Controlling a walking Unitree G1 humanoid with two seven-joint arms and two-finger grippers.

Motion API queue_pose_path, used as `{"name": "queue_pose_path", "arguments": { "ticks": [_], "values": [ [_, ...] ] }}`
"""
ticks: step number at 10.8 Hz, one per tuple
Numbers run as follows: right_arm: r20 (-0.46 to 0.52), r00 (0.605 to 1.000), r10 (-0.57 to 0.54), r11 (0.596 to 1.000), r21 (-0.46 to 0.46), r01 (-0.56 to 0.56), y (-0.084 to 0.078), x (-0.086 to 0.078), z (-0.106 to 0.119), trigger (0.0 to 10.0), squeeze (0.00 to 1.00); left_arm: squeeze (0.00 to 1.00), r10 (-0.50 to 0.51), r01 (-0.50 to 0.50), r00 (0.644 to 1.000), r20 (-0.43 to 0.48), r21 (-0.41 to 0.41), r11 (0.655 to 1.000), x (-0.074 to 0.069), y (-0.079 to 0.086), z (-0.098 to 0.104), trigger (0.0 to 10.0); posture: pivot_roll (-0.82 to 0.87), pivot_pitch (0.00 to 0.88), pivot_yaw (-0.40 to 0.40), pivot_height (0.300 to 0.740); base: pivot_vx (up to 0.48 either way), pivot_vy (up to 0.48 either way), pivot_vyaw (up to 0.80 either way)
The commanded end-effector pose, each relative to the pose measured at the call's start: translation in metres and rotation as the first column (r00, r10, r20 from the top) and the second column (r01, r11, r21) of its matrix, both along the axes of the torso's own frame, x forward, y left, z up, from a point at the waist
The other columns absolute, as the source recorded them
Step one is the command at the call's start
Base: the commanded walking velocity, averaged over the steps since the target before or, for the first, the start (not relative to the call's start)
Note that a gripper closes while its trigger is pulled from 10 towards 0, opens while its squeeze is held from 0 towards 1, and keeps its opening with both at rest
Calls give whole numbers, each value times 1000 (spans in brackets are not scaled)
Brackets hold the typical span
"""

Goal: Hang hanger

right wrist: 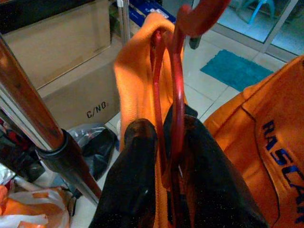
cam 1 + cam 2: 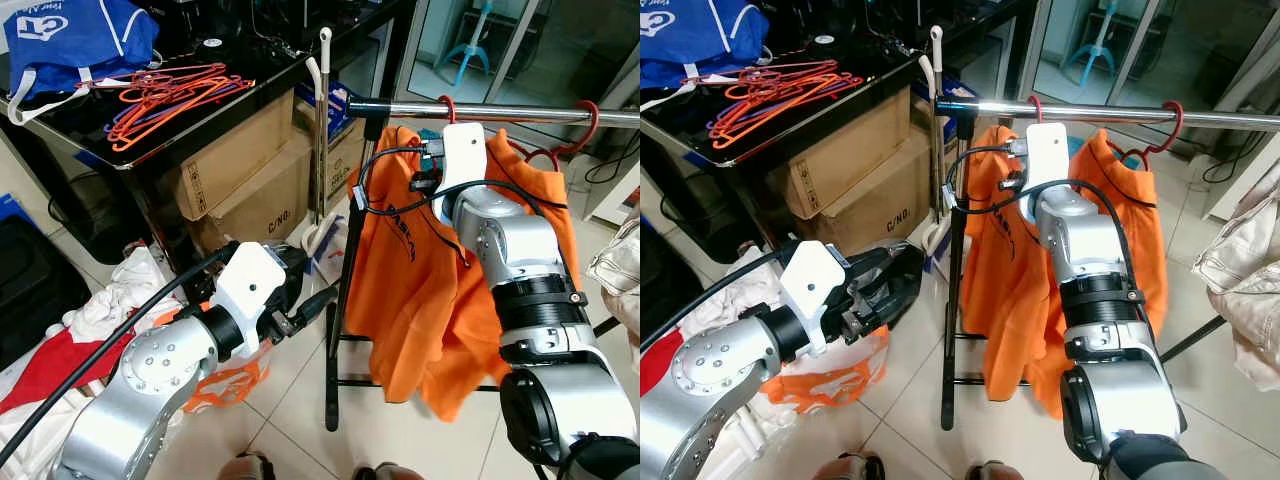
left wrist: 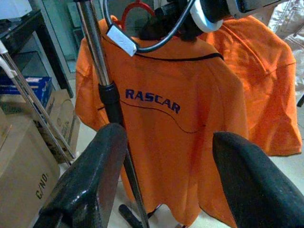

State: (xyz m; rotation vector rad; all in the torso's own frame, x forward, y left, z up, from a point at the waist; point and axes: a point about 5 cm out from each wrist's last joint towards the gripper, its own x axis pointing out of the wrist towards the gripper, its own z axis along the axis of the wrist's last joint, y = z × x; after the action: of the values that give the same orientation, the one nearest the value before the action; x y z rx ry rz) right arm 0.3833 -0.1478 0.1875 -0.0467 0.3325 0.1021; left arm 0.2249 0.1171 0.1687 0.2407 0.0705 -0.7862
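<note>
Hanger on rail, right arm at the neck

Right gripper [image 1: 164, 156] was up at the rail [image 2: 480, 110], jaws nearly closed on the red hanger [image 1: 173, 95] just below its hook, w/ the orange shirt [image 2: 400, 280] draped on it. In the head views the red hook [image 2: 446, 104] sat over the chrome rail, close to the upright post [image 2: 345, 260]; a second orange shirt [image 2: 545, 210] hung further along on its own red hook [image 2: 590, 118]. Left gripper [image 3: 166, 180] was low, near the post, jaws wide apart & holding nothing, pointed at the shirt front.

Judgement on the step: hook looked to be on or nearly on the rail, so the job was prob. seating & letting go. To do it well: lower till the hook carries the weight, check the shirt hangs plumb, then part the jaws slowly & back out straight so fabric isn't snagged or the hanger flicked off. Cable [image 2: 400, 160] on the right arm ran near the shirt collar; worth keeping clear.

Hard to tell: whether the hook was fully seated. Hanger shoulders were buried in cloth. Spare hangers [image 2: 165, 95] lay in a pile on the black surface [image 2: 150, 150], count unclear. Rail's far end was cut off by the frame edge.
</note>
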Motion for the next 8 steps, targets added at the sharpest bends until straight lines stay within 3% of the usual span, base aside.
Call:
{"name": "queue_pose_path", "arguments": {
  "ticks": [1, 2, 8],
  "values": [
    [3, 1000, -7, 1000, 18, 7, 0, 2, 3, 1490, 0, 0, -11, 11, 1000, 11, 8, 1000, -1, -1, 3, 10000, 6, 95, -23, 740, 0, 0, 0],
    [6, 1000, -7, 1000, 21, 7, -1, 3, 4, 0, 0, 0, -13, 13, 1000, 11, 8, 1000, -1, -1, 3, 10000, 3, 93, -23, 740, 0, 0, 0],
    [40, 999, -6, 1000, -4, 6, -3, 2, 7, 0, 0, 0, -18, 18, 1000, 19, 14, 1000, 1, 0, 2, 10000, -4, 64, -16, 740, 0, 0, 0]
  ]
}}
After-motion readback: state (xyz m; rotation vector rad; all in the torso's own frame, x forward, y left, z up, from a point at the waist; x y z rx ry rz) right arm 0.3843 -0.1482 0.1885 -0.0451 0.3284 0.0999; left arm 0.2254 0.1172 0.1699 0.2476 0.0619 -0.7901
